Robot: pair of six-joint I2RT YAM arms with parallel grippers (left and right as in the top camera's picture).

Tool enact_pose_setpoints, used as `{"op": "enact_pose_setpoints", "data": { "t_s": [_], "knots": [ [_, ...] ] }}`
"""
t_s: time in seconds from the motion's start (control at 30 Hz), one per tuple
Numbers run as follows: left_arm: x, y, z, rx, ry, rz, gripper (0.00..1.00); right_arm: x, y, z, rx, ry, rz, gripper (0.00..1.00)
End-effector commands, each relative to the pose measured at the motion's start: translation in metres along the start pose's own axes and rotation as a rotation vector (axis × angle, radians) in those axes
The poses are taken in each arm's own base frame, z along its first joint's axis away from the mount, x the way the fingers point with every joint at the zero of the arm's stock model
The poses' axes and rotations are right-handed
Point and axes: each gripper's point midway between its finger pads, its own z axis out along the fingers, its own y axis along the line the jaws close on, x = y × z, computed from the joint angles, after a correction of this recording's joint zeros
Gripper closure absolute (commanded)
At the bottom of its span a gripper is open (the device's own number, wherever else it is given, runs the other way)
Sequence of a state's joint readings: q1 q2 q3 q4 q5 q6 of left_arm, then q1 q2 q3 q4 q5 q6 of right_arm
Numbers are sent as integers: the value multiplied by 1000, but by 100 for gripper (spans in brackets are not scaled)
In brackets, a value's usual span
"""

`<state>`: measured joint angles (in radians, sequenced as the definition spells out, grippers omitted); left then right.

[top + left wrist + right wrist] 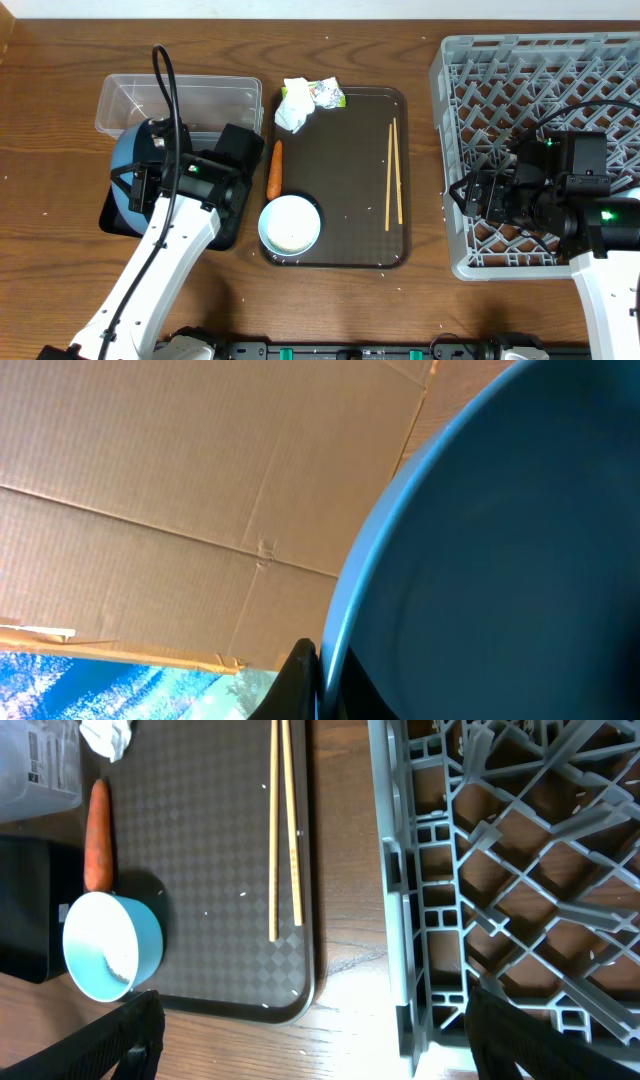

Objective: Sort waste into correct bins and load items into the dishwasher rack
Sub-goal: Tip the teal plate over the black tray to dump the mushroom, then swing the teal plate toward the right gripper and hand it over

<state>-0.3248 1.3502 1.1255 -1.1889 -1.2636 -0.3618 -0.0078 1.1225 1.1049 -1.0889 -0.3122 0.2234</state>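
My left gripper (320, 682) is shut on the rim of the large blue plate (500, 550), which fills the right of the left wrist view. From overhead the plate (126, 172) hangs tilted over the black tray bin (226, 236), just in front of the clear tub (180, 95). My right gripper (320, 1038) stands open and empty above the left wall of the grey dishwasher rack (540, 80). On the brown serving tray (400, 112) lie the white bowl (290, 224), carrot (275, 168), chopsticks (393, 172), crumpled tissue (294, 106) and wrapper (329, 93).
In the right wrist view the serving tray (220, 910) sits left of the rack (520, 870), with a strip of bare wood between them. A few white specks dot the tray. My left arm crosses the table's front left.
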Motion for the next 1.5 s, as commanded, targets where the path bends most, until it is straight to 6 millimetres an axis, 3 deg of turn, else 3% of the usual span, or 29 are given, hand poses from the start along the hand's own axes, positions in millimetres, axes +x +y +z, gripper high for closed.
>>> {"op": "enact_pose_setpoints", "data": {
  "t_s": [0.0,0.3,0.77,0.97,1.1,1.27,1.47],
  "knots": [
    [-11,11,-5,-25,-34,-36,94,-2,4,-3,0,-11,-18,11],
    [-24,8,-27,-34,-136,18,94,-3,5,-3,-2,-16,-16,11],
    [-14,11,-10,-32,-60,-11,94,1,3,-3,3,0,-8,10],
    [1,-32,-16,240,43,-67,94,0,4,-3,2,-4,-9,10],
    [3,-40,-30,423,67,-225,94,0,3,-3,2,-2,-8,9],
    [-13,-47,-74,801,25,-431,94,-1,4,-3,1,-7,-10,9],
    [-35,-52,-129,1162,-99,-442,94,-4,5,-3,-2,-20,-14,9]
  ]
}}
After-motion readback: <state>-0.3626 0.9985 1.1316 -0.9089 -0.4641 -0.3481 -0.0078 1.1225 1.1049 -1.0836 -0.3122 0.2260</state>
